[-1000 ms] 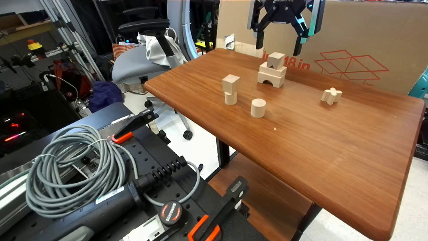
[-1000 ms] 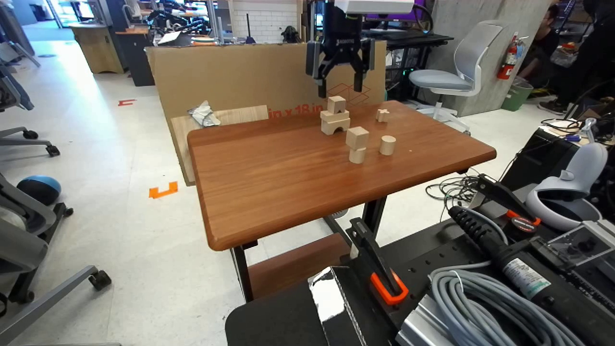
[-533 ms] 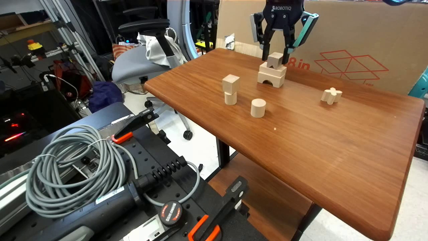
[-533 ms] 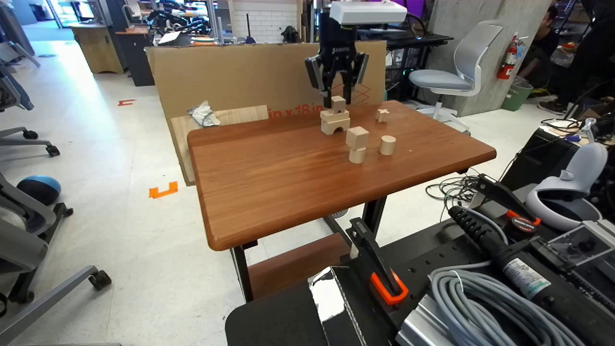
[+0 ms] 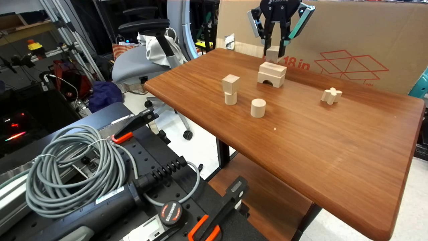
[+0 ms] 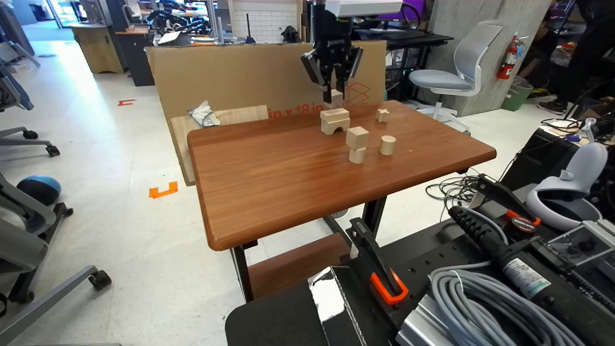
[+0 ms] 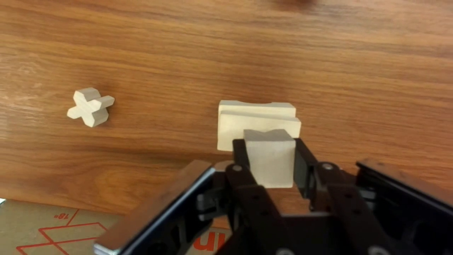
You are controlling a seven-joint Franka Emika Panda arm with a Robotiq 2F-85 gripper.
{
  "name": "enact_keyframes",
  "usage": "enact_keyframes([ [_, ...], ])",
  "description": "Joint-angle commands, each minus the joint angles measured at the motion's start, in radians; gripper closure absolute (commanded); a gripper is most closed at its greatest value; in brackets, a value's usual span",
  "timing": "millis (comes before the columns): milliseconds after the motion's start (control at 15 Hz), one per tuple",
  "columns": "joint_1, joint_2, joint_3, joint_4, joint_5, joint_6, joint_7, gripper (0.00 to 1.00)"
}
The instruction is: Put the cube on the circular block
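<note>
The cube, pale wood with a V-shaped notch in its lower edge, is pinched between both fingers of my gripper. It hangs just above the two-block stack at the back of the table. The same grip shows in an exterior view, where the cube is partly covered by the fingers. The circular block, a short pale cylinder, stands alone nearer the front with a bare top. It also shows as the circular block beside another stack, and is out of the wrist view.
Below the grip lies a flat rectangular block on an arch-shaped block. A plain wooden cube-shaped block sits on a smaller round piece near the circular block. An X-shaped piece lies apart. Cardboard stands behind the table.
One second ago the gripper hung open above the stack. It came down around the cube, shut on it, and has risen slightly, taking the cube off the flat block.
</note>
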Motion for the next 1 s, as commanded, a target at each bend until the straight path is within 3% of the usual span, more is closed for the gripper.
enact_keyframes([
  [0, 0.006, -0.128, 0.004, -0.128, -0.027, 0.005, -0.003, 0.92],
  [400, -0.011, -0.276, -0.001, -0.308, -0.024, 0.016, 0.004, 0.92],
  [933, -0.045, -0.327, -0.015, -0.434, -0.021, 0.039, -0.008, 0.92],
])
